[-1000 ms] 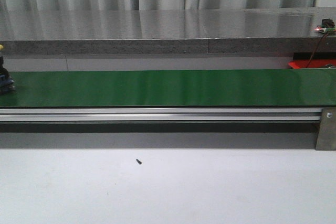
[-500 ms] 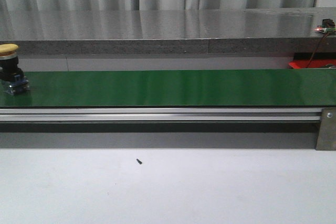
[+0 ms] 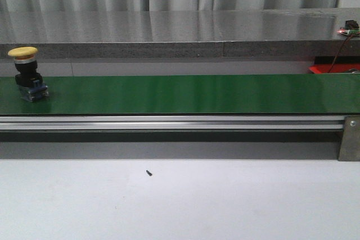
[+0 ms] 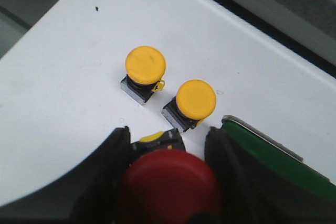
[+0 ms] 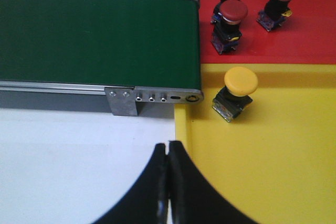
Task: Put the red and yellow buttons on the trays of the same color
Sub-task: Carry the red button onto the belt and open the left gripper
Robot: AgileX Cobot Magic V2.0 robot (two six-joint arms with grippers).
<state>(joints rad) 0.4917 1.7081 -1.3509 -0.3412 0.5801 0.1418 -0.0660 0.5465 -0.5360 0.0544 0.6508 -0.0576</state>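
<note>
A yellow button stands upright at the left end of the green conveyor belt. My left gripper is shut on a red button, held above the white table beside two yellow buttons. My right gripper is shut and empty, hovering at the edge of the yellow tray, which holds one yellow button. The red tray holds three red buttons. Neither gripper shows in the front view.
The belt end and its metal bracket lie beside the trays. A corner of the belt lies close to my left gripper. A small dark speck lies on the white table. A grey counter runs behind the belt.
The yellow button on the belt has travelled rightward from the left edge of the front view and now shows in full.
</note>
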